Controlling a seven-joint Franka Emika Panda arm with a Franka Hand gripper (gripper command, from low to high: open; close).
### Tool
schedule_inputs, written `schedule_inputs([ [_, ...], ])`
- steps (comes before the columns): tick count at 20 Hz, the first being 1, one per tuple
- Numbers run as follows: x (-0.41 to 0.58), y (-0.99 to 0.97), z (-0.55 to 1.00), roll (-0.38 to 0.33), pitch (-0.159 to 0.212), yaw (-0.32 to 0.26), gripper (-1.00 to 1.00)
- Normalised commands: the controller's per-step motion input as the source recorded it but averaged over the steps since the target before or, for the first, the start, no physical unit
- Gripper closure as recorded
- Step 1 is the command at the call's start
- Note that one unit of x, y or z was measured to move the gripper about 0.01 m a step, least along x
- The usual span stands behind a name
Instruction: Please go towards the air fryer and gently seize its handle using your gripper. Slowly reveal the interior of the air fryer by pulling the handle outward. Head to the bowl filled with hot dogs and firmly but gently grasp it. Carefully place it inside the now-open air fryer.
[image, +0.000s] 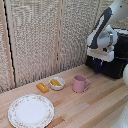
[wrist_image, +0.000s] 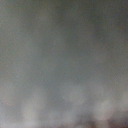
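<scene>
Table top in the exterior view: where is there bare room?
Bare wood lies right of the pink mug and in front of the air fryer. Crowded: plate, loose hot dog, bowl cluster together.

Large black boxy air fryer (image: 114, 64) sits at the far end of the light wooden plank surface (image: 100, 102), on the exterior view's right. White and grey robot arm (image: 106, 30) hangs over its front; the pincer (image: 98, 59) is right against the drawer front, jaw state unreadable. Small round white bowl (image: 57, 83) with an orange-yellow hot dog piece (image: 55, 82) mid-surface, another piece (image: 42, 88) just beside it. Pink mug (image: 79, 83) nearby. Large floral-rimmed plate (image: 31, 111) near the front edge.
</scene>
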Motion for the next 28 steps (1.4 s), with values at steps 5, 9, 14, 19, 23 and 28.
schedule_inputs([
  [5,-0.137,1.00,-0.21,-0.006,-0.037,-0.007,1.00],
  [9,0.121,0.97,-0.16,-0.001,0.026,-0.041,1.00],
  [14,0.321,0.92,-0.13,0.002,0.016,-0.058,1.00],
  [19,0.433,0.90,-0.25,0.023,0.025,-0.044,1.00],
  [23,0.779,0.75,-0.39,0.063,0.055,-0.005,1.00],
  [28,0.876,0.62,-0.28,0.059,0.065,0.000,1.00],
])
